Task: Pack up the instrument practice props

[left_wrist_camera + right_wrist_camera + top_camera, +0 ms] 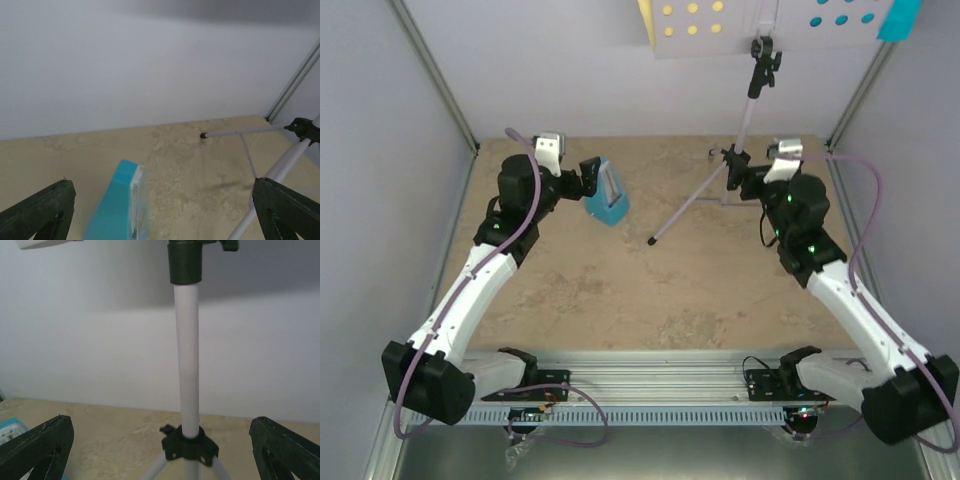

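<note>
The left pincer (588, 178) stands wide, nothing in it. The small blue pyramid-shaped plastic metronome (607, 196) sits just ahead of it on the mottled beige table (620, 290), and in the wrist view it lies nearer the left finger than the right. Closing from there could let one finger touch first and shove the metronome sideways, and its sloping faces may squirt up out of the squeeze.

The right pincer (735, 176) is also wide and empty. The upright tube of the pale lilac tripod music stand (745, 120) is centred between its fingers, just above the black leg hub. The stand looks top-heavy: its round-holed desk sits high above the pincer, with a yellow printed sheet (647, 20) and a cyan printed sheet (902, 18) at its ends. A push on the tube could tip the tripod or shake the sheets loose. One lilac leg reaches toward the metronome, so dragging either could knock the other.
</note>
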